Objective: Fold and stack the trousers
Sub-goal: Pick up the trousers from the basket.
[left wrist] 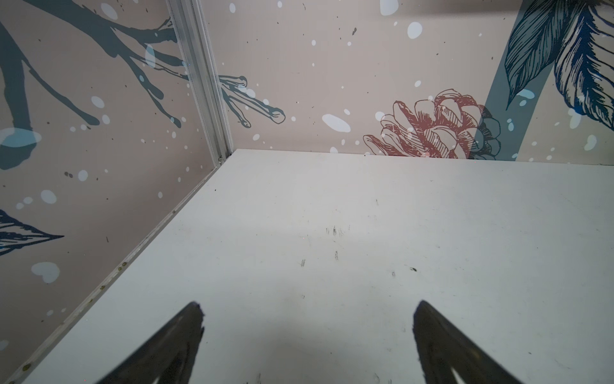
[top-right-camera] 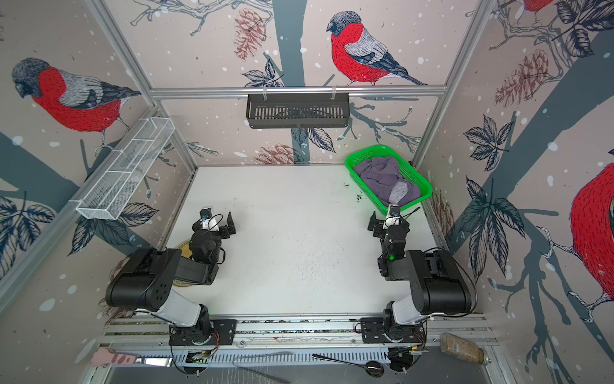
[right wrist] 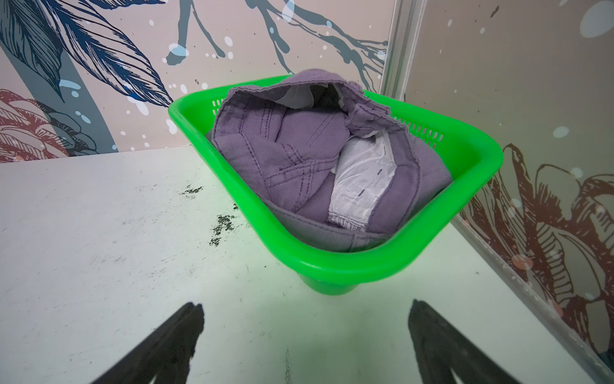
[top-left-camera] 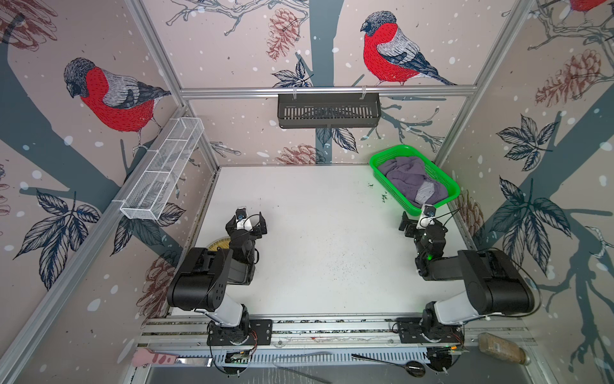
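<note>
Trousers [right wrist: 299, 149], crumpled with the pale lining exposed, lie inside the green basket [right wrist: 365, 266] at the tabletop's [top-left-camera: 315, 232] two o'clock corner. I see the right gripper [right wrist: 305, 311] near the basket's six o'clock side, fingers spread, gripping nothing. The left gripper [left wrist: 309, 309] sits over the tabletop's nine o'clock side, fingers likewise spread.

The scuffed white table [top-left-camera: 315, 259] carries a green basket [right wrist: 335, 266] just ahead of the right gripper's [right wrist: 305, 307] jaws, and a yellowish disc [top-left-camera: 217, 245] behind the left gripper's [left wrist: 307, 307] jaws.
</note>
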